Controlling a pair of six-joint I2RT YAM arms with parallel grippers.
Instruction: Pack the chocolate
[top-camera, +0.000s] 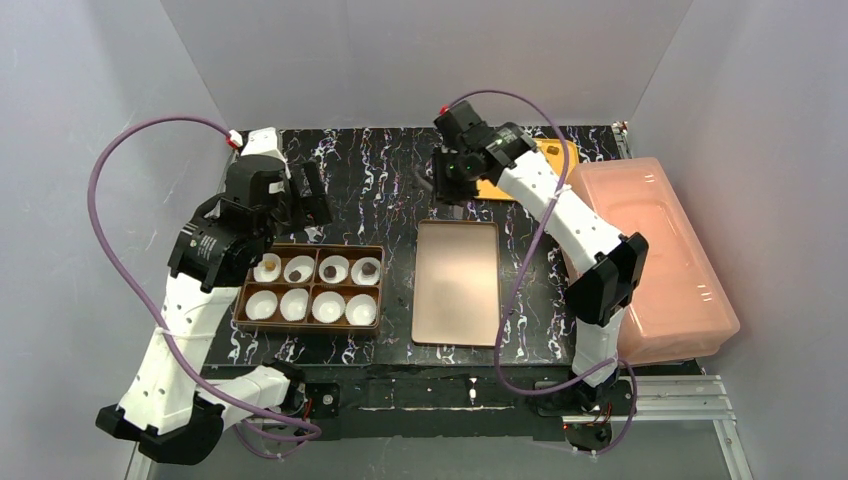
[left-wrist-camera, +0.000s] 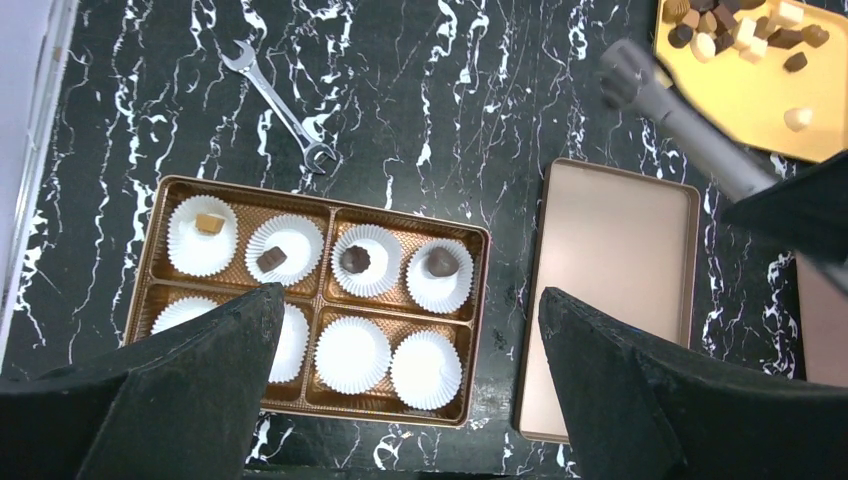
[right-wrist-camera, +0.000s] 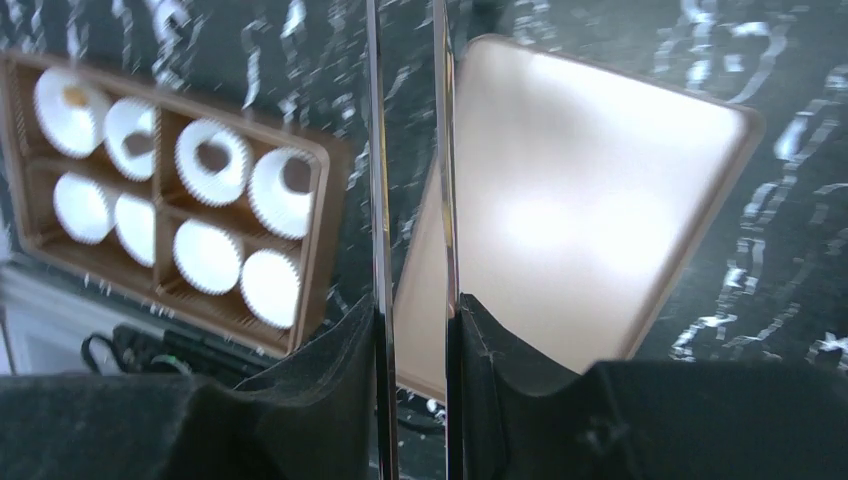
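Loose chocolate chunks, dark, tan and cream, lie on a yellow tray at the far right. A brown box holds eight white paper cups; the far row's four cups each hold one piece. The near row's cups are empty where visible. My left gripper is open and empty near the box's far edge. My right gripper is shut on metal tongs, above the far end of the copper lid. The tongs' tip is beside the yellow tray's left edge.
A wrench lies on the black marble mat beyond the box. A pink lidded bin stands along the right edge. The yellow tray sits behind the right arm. White walls enclose the table.
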